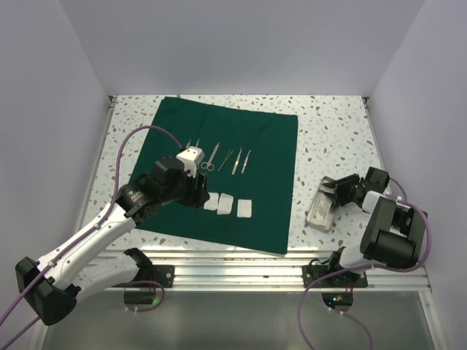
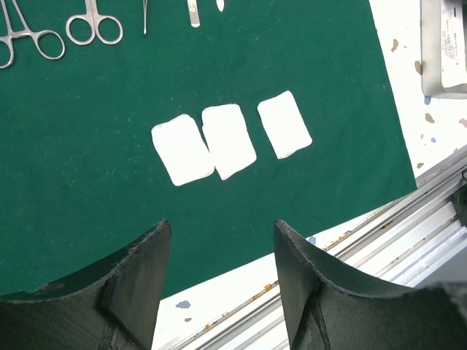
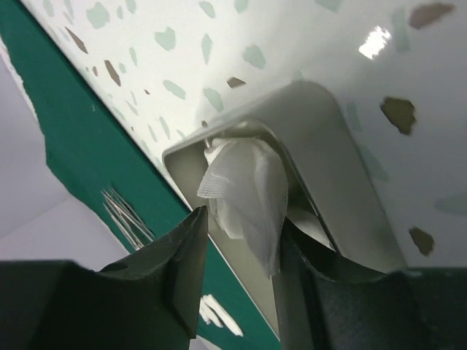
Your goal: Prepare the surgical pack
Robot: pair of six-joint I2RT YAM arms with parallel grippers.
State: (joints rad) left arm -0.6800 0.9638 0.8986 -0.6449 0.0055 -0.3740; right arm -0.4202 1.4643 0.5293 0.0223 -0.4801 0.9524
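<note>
The dark green drape (image 1: 255, 146) lies flat on the table. Scissors (image 1: 208, 162) and tweezers (image 1: 237, 160) lie in a row on its far half. Three white gauze squares (image 1: 226, 204) lie near its front edge and also show in the left wrist view (image 2: 228, 140). I cannot pick out a sachet. My left gripper (image 1: 198, 194) hovers open and empty over the drape's front part (image 2: 221, 233). The metal tray (image 1: 321, 208) sits on bare table right of the drape. My right gripper (image 1: 337, 191) is over the tray (image 3: 321, 146), jaws close on either side of a crumpled gauze square (image 3: 248, 189).
An aluminium rail (image 1: 241, 273) runs along the table's near edge and shows in the left wrist view (image 2: 408, 219). White walls enclose the speckled table (image 1: 328, 131) on three sides. The tray's corner shows at the left wrist view's top right (image 2: 445, 51).
</note>
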